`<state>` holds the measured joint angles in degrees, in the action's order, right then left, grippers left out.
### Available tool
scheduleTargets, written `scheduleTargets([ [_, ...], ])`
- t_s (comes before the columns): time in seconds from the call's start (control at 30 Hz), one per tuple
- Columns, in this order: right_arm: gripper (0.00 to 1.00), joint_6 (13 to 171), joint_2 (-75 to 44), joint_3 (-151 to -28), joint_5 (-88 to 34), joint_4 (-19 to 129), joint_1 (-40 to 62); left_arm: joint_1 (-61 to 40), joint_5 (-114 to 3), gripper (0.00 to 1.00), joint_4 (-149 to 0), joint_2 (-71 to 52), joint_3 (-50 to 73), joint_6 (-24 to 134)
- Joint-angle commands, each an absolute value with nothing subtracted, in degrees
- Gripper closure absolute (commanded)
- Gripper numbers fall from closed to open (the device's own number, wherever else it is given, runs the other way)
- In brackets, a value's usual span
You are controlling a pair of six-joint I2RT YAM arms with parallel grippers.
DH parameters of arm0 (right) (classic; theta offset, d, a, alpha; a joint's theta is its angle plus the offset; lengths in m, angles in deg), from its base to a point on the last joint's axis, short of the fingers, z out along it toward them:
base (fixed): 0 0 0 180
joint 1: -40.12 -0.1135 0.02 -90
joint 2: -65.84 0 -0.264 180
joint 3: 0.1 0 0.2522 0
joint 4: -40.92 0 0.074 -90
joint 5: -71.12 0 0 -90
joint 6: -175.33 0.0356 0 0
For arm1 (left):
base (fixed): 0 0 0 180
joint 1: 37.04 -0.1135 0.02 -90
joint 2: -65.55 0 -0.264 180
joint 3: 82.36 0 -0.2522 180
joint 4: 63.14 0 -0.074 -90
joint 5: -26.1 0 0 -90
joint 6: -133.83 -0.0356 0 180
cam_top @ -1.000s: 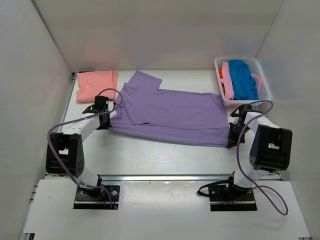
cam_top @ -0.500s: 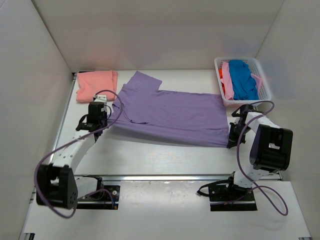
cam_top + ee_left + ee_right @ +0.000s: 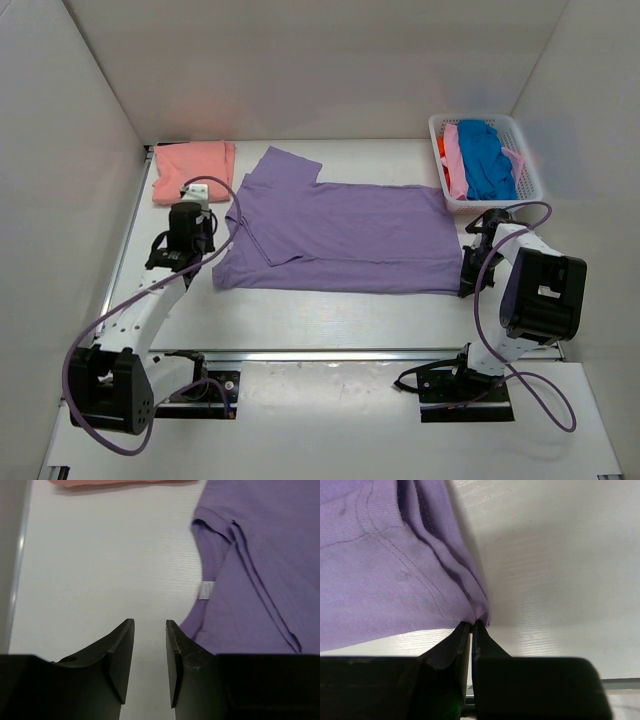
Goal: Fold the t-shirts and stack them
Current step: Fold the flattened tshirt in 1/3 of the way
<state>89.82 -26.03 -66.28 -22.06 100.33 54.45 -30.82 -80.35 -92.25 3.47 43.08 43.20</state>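
A large lavender t-shirt (image 3: 345,235) lies spread flat across the middle of the table. My left gripper (image 3: 190,232) is just off its collar side, open and empty over bare table (image 3: 150,623); the shirt's collar and white tag (image 3: 205,590) lie to the right of its fingers. My right gripper (image 3: 468,275) is shut on the shirt's hem corner at the right, low on the table (image 3: 471,624), with the cloth (image 3: 385,570) bunched at the fingertips. A folded salmon-pink t-shirt (image 3: 192,170) lies at the back left.
A white lattice basket (image 3: 525,150) at the back right holds blue (image 3: 485,160), pink and orange shirts. White walls stand close on the left, back and right. A metal rail runs along the near table edge.
My left gripper has let go of the lavender shirt's left side and risen. That side now lies flat. The right gripper has not moved.
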Motion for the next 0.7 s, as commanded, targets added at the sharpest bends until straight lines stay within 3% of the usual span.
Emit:
scheduleTargets([
  [0.0, 0.99, 89.4, -24.8, -67.6, -20.0, 101.0, 54.4, -27.0, -77.3, 0.58, -95.0, 1.2, 39.3, 46.0],
  [0.23, 1.0, 89.3, -25.2, -68.4, -19.3, 102.0, 53.5, -18.7, -73.8, 0.6, -94.3, -10.8, 39.6, 52.2],
  [0.43, 1.0, 89.4, -25.4, -68.4, -19.1, 101.4, 53.8, -17.8, -77.2, 0.63, -99.0, -23.8, 34.7, 52.5],
  [0.67, 1.0, 89.5, -25.8, -67.8, -19.0, 100.9, 53.3, -17.7, -79.4, 0.63, -105.3, -27.5, 33.1, 53.2],
])
